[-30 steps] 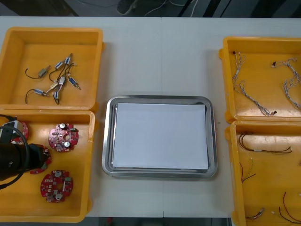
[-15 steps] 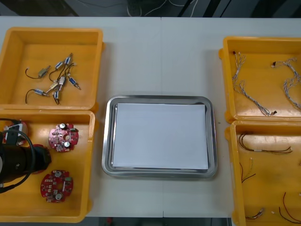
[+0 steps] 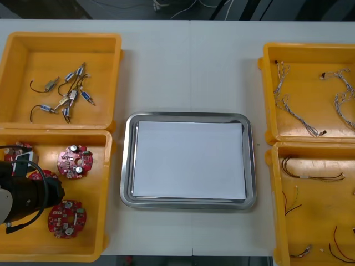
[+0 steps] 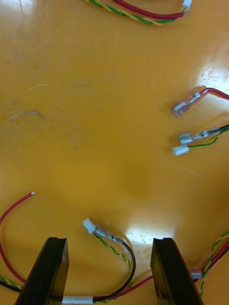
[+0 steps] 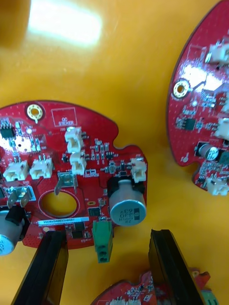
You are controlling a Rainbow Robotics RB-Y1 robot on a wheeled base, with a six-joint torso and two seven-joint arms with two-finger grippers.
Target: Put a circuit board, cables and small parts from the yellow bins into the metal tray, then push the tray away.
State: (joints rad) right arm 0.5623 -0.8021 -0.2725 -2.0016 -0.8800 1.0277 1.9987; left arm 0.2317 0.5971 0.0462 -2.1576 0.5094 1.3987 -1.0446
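In the near yellow bin point(image 3: 105, 194) at the desk's point(image 3: 188, 66) left, the left claw point(image 5: 109, 236) is held, fingers apart, over a round red circuit board point(image 5: 71, 176), with other boards close by. The metal tray point(image 3: 126, 160), white inside, is seen at mid-desk between the bins. The right claw point(image 4: 109, 245) is poised, fingers apart, over a cable point(image 4: 130, 259) on a bin floor.

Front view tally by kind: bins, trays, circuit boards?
yellow bins: 4
metal tray: 1
round red circuit boards: 4, two partly hidden under the left arm
Total: 9
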